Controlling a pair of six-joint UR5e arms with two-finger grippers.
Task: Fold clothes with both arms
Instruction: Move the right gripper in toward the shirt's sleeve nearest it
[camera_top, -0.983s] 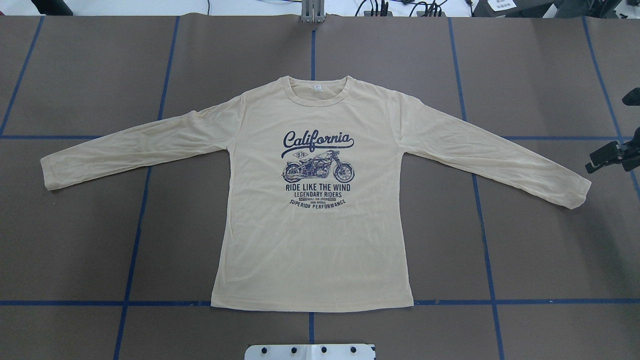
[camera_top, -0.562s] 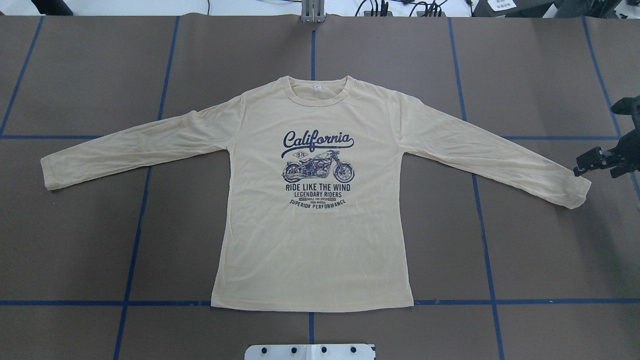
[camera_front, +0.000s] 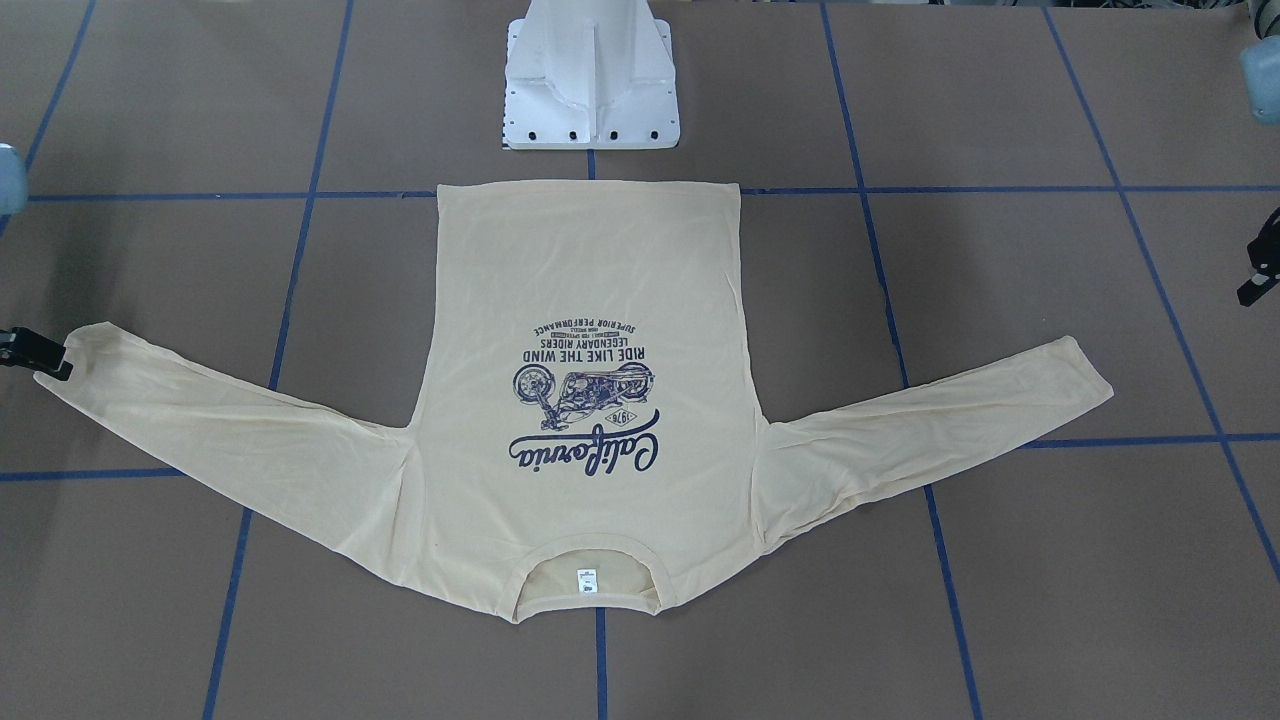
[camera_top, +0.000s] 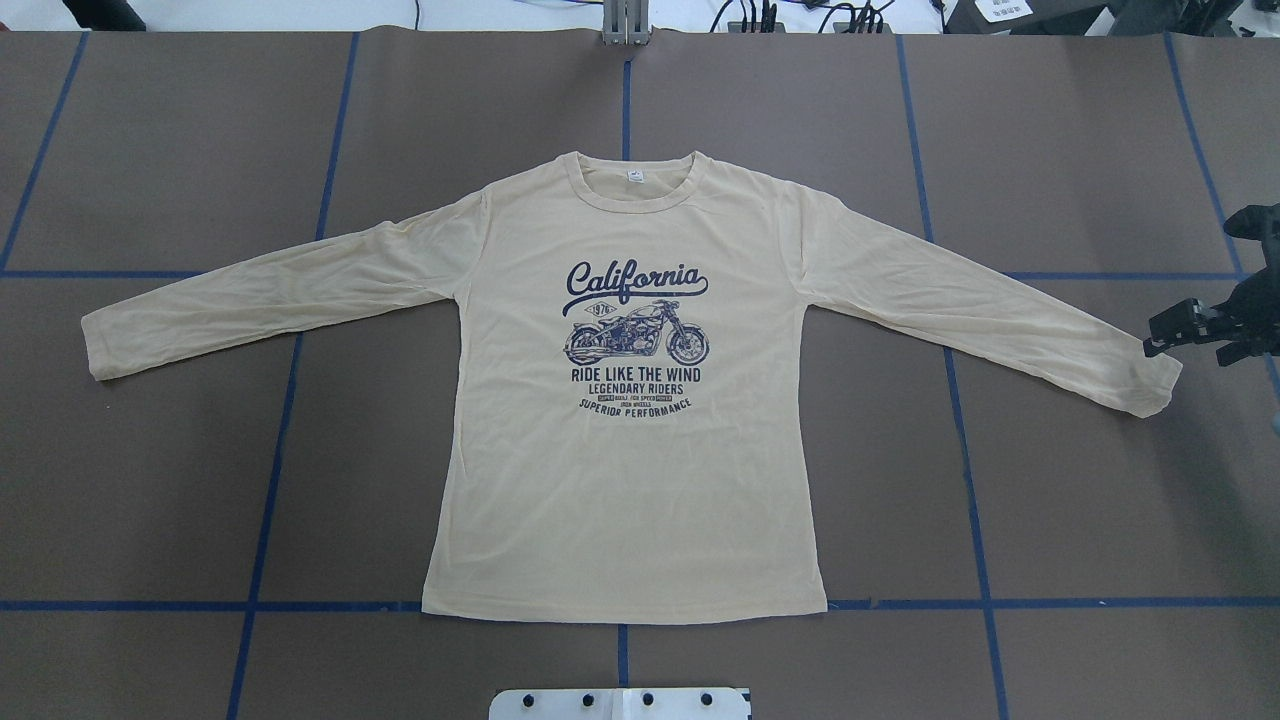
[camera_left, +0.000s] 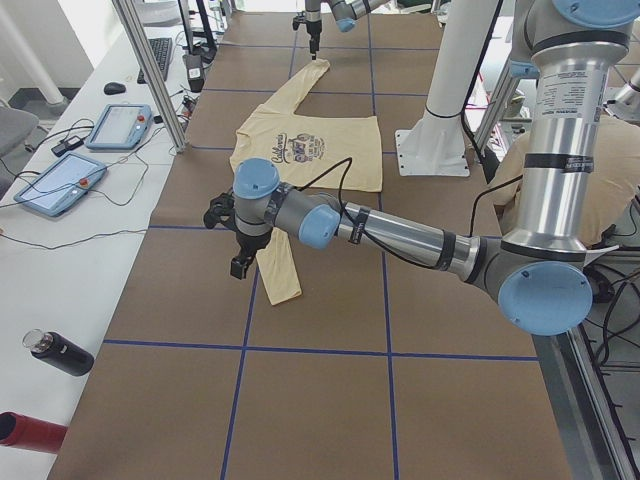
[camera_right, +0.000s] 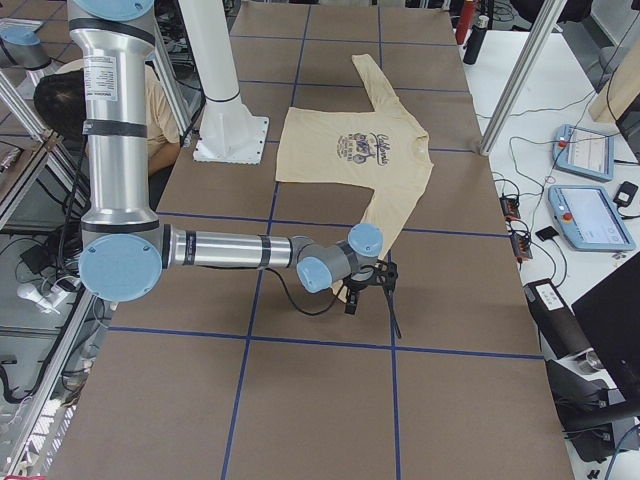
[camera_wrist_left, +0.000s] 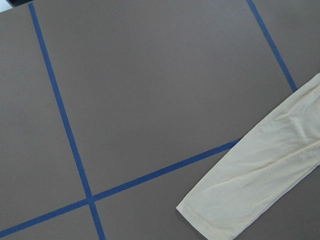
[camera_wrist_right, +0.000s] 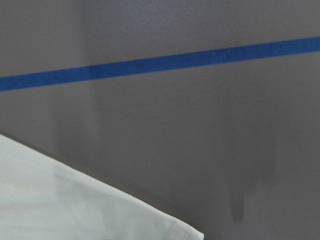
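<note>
Right gripper (camera_top: 1163, 333) of mine hangs low at the right end of the table (camera_top: 150, 480), just beside the right cuff (camera_top: 1150, 385). I cannot tell whether its jaws are parted or closed, and my wrist camera there shows only a corner of that cuff and bare brown surface. My left gripper (camera_left: 238, 262) hovers above the table's other end, near the left cuff (camera_top: 100, 350) but apart from it, and I cannot read how its jaws stand either (from the front only a black sliver of it shows).

The T-shirt (camera_top: 620, 480) lies flat in the middle of the table, print (camera_top: 635, 335) facing up. Its body's long axis runs straight away from me: the hem is nearest my white base (camera_front: 590, 90), and the collar with the neck label (camera_top: 634, 177) points to the far side. The lettering reads upright from my side. The 2 sleeves spread out sideways along the table, each slanting back toward me, so the cuffs lie closer to my side than the shoulders do. Blue tape lines (camera_top: 270, 480) pass under the cloth.
</note>
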